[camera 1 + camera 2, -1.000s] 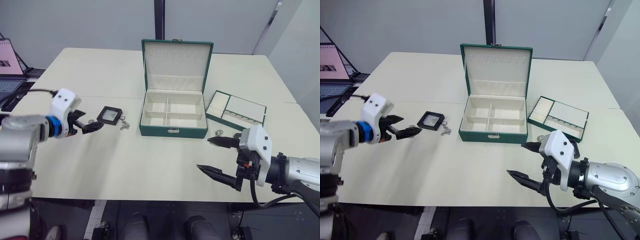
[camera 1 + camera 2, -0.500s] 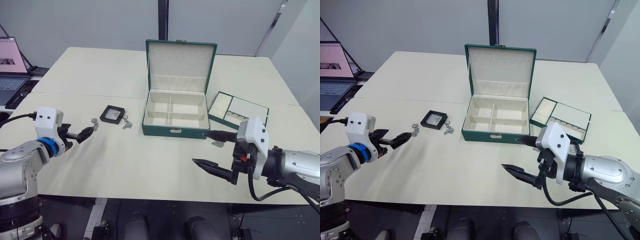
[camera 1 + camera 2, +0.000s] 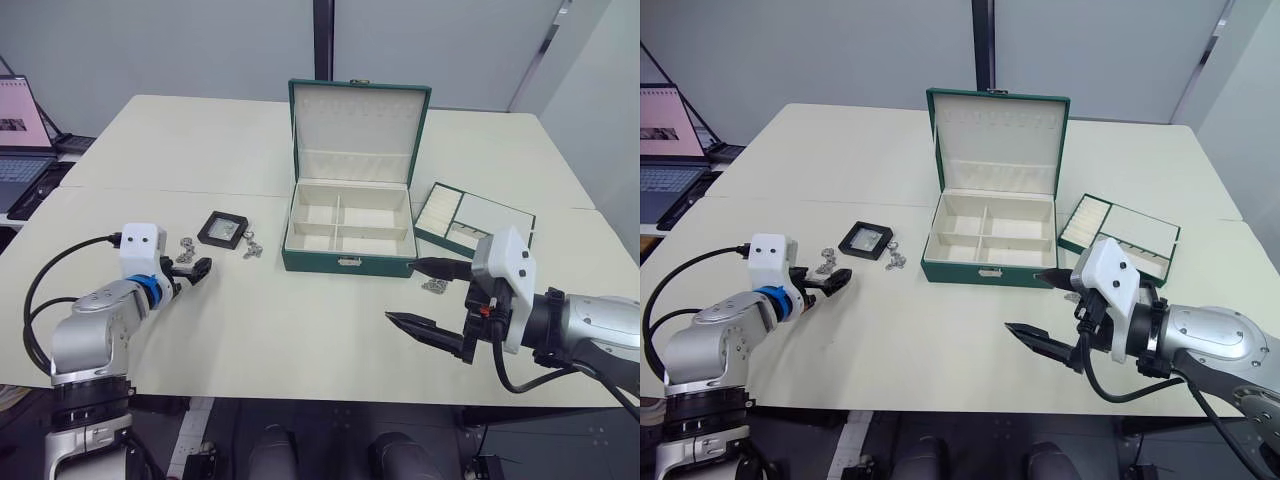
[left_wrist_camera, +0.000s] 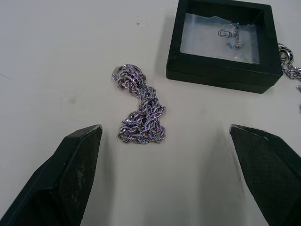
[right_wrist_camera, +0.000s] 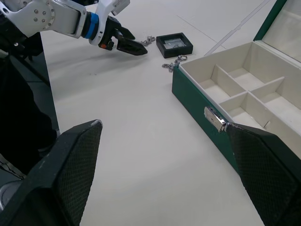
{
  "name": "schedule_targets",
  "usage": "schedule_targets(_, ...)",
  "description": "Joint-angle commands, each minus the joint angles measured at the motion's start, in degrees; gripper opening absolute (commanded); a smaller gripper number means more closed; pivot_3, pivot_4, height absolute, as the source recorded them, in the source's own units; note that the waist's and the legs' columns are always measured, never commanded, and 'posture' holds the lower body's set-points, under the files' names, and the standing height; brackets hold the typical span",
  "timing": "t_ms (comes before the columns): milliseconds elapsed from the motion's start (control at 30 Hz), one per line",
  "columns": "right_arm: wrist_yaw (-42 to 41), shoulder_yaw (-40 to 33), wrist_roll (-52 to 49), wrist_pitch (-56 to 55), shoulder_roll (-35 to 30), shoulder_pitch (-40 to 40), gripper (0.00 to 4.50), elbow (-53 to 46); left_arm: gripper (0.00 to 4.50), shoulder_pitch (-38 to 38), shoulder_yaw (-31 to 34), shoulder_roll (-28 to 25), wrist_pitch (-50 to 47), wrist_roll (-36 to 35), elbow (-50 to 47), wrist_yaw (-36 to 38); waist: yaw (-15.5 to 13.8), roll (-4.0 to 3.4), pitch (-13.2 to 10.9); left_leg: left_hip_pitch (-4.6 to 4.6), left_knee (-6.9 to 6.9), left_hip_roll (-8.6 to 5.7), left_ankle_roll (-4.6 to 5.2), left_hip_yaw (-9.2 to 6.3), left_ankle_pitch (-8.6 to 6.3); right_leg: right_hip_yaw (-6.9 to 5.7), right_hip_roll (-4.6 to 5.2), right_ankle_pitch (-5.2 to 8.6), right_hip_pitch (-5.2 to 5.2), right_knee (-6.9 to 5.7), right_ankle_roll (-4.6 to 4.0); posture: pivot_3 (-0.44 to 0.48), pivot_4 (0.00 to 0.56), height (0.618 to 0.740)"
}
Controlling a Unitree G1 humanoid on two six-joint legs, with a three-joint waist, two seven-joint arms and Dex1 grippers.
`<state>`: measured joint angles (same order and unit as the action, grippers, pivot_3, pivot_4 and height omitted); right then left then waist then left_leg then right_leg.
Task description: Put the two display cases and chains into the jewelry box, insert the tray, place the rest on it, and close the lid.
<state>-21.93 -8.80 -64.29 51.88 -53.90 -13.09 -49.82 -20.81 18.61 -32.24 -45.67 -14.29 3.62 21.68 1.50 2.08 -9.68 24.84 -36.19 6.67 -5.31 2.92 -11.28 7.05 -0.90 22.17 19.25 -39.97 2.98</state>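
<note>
Since a second ago the left gripper [image 4: 167, 176] has dropped from above the table and drawn in close to a chain [image 4: 141, 115], its fingers spread wide on either side and touching nothing. That chain lies bunched on the table [image 3: 250, 330], just beside one display case [image 4: 220, 44]; a second chain [image 3: 250, 247] sits at the case's other side, between it and the box [image 3: 346, 232]. The box stands open with its lid [image 3: 358, 125] upright and its four compartments bare. The tray [image 3: 472, 222] rests on the table to the box's right. A small silvery bunch [image 3: 434, 286], probably another chain, lies near the box's front right corner. The right gripper [image 3: 430, 296] hovers over it, fingers wide apart and holding nothing. A laptop [image 3: 20, 130] sits off the table's left edge.
</note>
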Motion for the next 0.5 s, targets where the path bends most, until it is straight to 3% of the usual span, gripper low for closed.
schedule_targets(33,0.2,-2.0,-0.7,-0.7,-0.9,-0.1,4.45,-1.2,4.5,-2.0,-1.0,0.1,4.2,1.5,3.4,-1.2,0.0,0.0,0.0,0.0,0.0,0.0,0.0,0.0,0.0,0.0,0.0,0.0,0.0,0.0,0.0,0.0,0.15,0.74)
schedule_targets(500,0.3,-4.4,-1.1,-1.2,-1.9,3.1,4.45,-2.5,4.5,-5.9,-3.3,1.0,10.9,2.4,12.8,-2.3,-0.1,-0.01,0.0,-0.01,0.0,-0.01,-0.01,0.0,0.01,-0.02,0.01,0.0,-0.06,0.0,0.0,0.0,0.15,0.74)
